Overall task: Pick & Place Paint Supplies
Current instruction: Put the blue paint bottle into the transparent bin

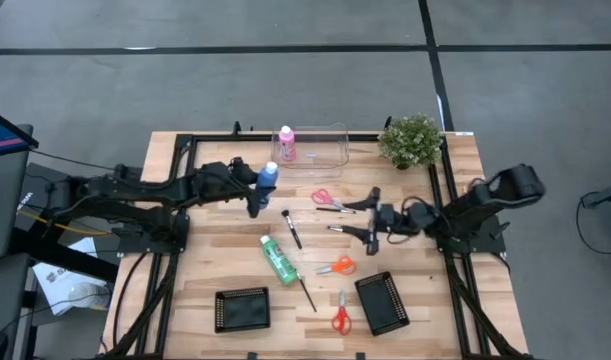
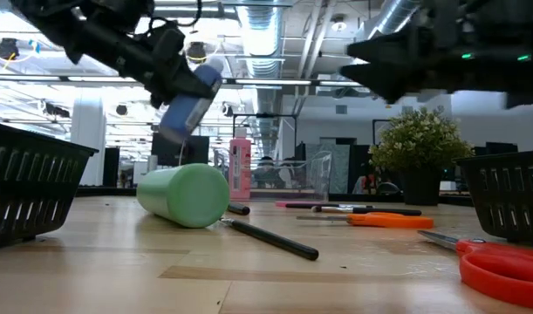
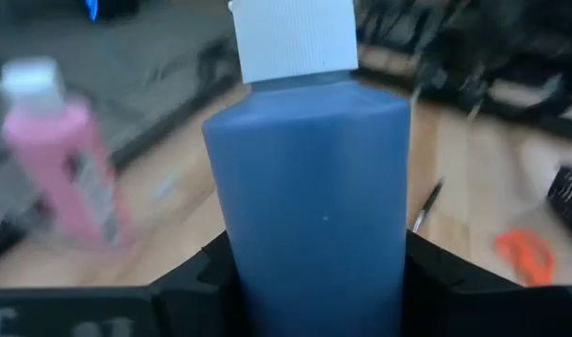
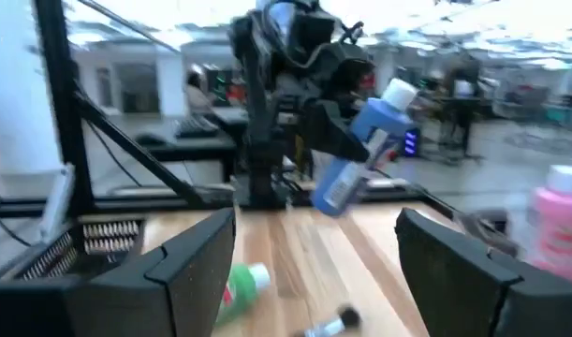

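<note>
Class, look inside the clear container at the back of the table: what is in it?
The clear container holds the pink bottle, standing upright at its left end. The rest looks empty but for a small light-blue item near the middle; its floor is partly hidden in the low view.

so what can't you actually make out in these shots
- Blue bottle, left wrist view: its lower end is hidden between the left claw's fingers and cut off by the picture edge.
- Pink bottle, left wrist view: blurred, label unreadable.
- Green bottle, low view: seen base-on, so its cap is hidden behind its own body.
- Brushes, high view: too thin to tell bristle detail.
- Right claw, right wrist view: open, holding nothing.
</note>
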Controlling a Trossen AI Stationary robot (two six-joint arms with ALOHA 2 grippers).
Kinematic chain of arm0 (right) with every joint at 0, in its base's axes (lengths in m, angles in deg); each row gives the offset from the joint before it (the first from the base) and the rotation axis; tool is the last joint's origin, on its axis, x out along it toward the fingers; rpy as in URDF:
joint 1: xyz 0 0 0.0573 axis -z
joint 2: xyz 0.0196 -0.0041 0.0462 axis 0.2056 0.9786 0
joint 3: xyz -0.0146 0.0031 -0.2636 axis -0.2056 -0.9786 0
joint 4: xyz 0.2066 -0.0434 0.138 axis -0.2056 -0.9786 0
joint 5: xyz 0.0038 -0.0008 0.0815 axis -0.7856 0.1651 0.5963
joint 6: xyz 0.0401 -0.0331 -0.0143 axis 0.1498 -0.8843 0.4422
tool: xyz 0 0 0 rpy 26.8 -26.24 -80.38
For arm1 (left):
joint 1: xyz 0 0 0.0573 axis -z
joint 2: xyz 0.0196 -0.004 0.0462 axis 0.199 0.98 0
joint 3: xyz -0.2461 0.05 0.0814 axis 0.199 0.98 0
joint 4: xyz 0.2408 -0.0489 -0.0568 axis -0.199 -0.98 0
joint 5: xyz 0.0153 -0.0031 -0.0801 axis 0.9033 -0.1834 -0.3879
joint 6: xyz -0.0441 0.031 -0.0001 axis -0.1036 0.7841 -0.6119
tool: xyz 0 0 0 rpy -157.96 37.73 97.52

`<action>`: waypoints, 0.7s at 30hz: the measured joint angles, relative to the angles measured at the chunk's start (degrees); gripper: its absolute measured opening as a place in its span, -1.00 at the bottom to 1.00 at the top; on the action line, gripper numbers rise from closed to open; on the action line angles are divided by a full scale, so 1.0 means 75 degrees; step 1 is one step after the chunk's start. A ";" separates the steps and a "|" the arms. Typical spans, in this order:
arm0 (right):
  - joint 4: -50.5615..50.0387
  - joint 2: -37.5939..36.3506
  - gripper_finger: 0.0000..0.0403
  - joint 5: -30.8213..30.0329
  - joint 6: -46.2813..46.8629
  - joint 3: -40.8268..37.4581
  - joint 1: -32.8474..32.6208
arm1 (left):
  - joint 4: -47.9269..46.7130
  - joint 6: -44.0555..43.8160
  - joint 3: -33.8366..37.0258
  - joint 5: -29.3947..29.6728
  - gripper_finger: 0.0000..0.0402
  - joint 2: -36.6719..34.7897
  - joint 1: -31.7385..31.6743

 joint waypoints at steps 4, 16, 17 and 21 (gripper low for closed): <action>0.0008 0.0723 0.38 0.1591 0.0445 0.0899 0.1006 | 0.0937 0.0590 0.0348 -0.0194 -0.22 0.0108 0.0028; -0.2272 0.1961 0.38 0.3681 0.0614 0.4210 0.2306 | 0.2802 0.1432 0.0373 -0.0915 -0.22 0.1348 0.0064; -0.2506 0.2012 0.38 0.3695 0.0597 0.4374 0.2345 | 0.2871 0.1496 0.0375 -0.0962 -0.21 0.1420 0.0064; -0.2654 0.2213 0.38 0.3926 0.0638 0.4764 0.2454 | 0.3191 0.1556 0.0376 -0.1088 -0.21 0.1723 0.0064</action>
